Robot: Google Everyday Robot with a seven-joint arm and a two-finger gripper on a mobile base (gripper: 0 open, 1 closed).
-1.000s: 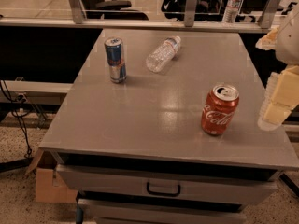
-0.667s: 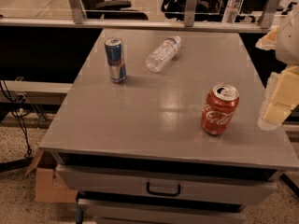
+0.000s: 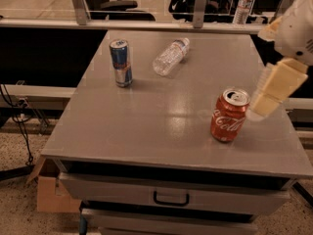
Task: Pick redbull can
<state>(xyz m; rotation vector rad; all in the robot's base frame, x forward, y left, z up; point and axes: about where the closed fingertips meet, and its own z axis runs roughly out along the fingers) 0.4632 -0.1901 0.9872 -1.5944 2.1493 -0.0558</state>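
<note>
The redbull can (image 3: 121, 62), slim, blue and silver, stands upright at the far left of the grey table (image 3: 146, 131). My gripper (image 3: 275, 89) hangs at the right edge of the table, just right of the red Coca-Cola can (image 3: 229, 115) and far from the redbull can. Its cream-coloured end reaches down to about the level of the red can's top. Nothing shows in its hold.
A clear plastic water bottle (image 3: 170, 57) lies on its side at the back middle, right of the redbull can. A drawer with a handle (image 3: 171, 198) sits below the table's front edge. A cardboard box (image 3: 51, 192) is on the floor at the left.
My gripper has moved a little to the left, closer to the red can. The cans and the bottle have not moved.
</note>
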